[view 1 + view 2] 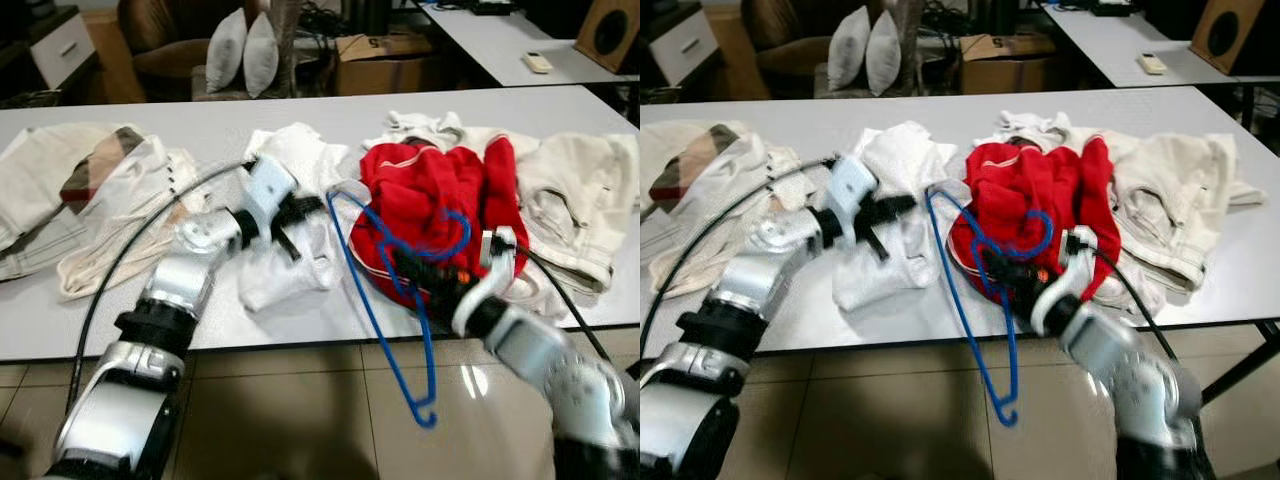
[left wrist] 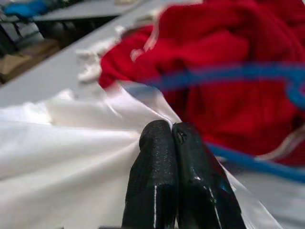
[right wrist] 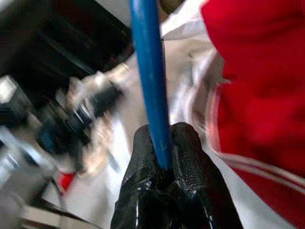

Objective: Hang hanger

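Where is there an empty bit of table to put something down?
Bare table runs along the far edge behind the clothes, and a strip lies at the near edge below the white garment. The middle is crowded around the red garment.

The thin blue wire hanger [image 2: 228,76] appeared as a blurred streak in the left wrist view. The rumpled cream cloth [image 1: 20,180] was cut off at the picture's edge. Motion blur smeared the right silver forearm [image 1: 560,360].
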Robot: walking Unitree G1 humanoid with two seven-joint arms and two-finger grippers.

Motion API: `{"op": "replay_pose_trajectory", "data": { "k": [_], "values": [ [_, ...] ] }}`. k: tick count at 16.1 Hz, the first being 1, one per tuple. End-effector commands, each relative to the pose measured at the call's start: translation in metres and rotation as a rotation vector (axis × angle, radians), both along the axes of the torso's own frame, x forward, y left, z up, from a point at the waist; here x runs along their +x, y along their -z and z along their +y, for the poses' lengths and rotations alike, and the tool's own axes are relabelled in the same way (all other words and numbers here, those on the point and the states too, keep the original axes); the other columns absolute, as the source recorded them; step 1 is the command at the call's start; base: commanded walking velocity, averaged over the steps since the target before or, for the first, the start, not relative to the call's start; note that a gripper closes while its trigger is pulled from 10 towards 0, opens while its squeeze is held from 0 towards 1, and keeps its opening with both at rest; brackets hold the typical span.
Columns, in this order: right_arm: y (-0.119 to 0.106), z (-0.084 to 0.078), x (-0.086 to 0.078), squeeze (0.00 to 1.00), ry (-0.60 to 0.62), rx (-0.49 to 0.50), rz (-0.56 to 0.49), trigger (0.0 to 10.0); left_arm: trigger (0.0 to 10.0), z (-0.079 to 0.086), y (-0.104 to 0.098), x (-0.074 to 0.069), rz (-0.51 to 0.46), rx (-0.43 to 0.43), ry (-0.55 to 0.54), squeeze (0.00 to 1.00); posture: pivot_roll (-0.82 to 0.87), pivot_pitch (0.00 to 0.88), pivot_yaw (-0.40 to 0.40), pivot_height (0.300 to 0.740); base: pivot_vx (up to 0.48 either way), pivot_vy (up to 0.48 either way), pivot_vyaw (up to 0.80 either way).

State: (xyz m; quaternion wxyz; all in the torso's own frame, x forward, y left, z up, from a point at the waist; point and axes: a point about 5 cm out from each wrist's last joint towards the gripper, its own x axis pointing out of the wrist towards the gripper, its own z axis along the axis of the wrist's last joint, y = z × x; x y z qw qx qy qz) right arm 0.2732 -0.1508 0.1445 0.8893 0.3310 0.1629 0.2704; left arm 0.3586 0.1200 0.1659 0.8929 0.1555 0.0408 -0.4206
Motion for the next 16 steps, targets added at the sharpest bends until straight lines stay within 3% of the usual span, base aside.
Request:
{"op": "replay_pose_trajectory", "data": {
  "k": [1, 3, 4, 7, 9, 11, 14, 16],
  "values": [
    [-0.002, 0.003, 0.006, 0.00, -0.004, 0.049, 0.019, 10.0, 0.0, -0.001, -0.001, -0.003, 0.009, 0.033, 0.024, 0.00, -0.13, 0.000, 0.052, 0.740, 0.000, 0.000, 0.00],
    [-0.003, 0.008, 0.021, 0.00, 0.025, 0.091, 0.033, 10.0, 0.0, 0.002, 0.001, -0.006, 0.041, 0.038, 0.029, 0.00, -0.11, 0.000, 0.057, 0.740, 0.000, 0.000, 0.00],
    [-0.003, 0.012, 0.042, 0.00, 0.097, 0.171, 0.048, 10.0, 0.0, 0.004, -0.003, -0.008, 0.078, 0.004, 0.042, 0.00, -0.09, 0.000, 0.067, 0.740, 0.000, 0.000, 0.00],
    [0.005, 0.040, 0.072, 0.00, 0.177, 0.288, 0.099, 10.0, 0.0, 0.009, -0.009, -0.010, 0.120, -0.021, 0.059, 0.00, -0.04, 0.000, 0.099, 0.740, 0.000, 0.000, 0.00],
    [0.006, 0.050, 0.080, 0.00, 0.222, 0.295, 0.100, 10.0, 0.0, 0.013, -0.009, -0.010, 0.139, -0.029, 0.052, 0.00, -0.01, 0.004, 0.117, 0.740, 0.000, 0.000, 0.00],
    [0.003, 0.064, 0.092, 0.00, 0.302, 0.408, 0.118, 10.0, 0.0, 0.017, -0.005, -0.013, 0.167, -0.007, 0.046, 0.00, 0.02, 0.018, 0.136, 0.740, 0.000, 0.000, 0.00],
    [0.004, 0.070, 0.101, 0.00, 0.402, 0.436, 0.118, 10.0, 0.0, 0.019, -0.005, -0.017, 0.192, 0.003, 0.051, 0.00, 0.05, 0.019, 0.141, 0.740, 0.000, 0.000, 0.00],
    [-0.002, 0.070, 0.106, 0.00, 0.449, 0.444, 0.086, 10.0, 0.0, 0.031, -0.003, -0.017, 0.190, 0.077, 0.038, 0.00, 0.06, 0.016, 0.139, 0.740, 0.000, 0.000, 0.00]
  ]
}}
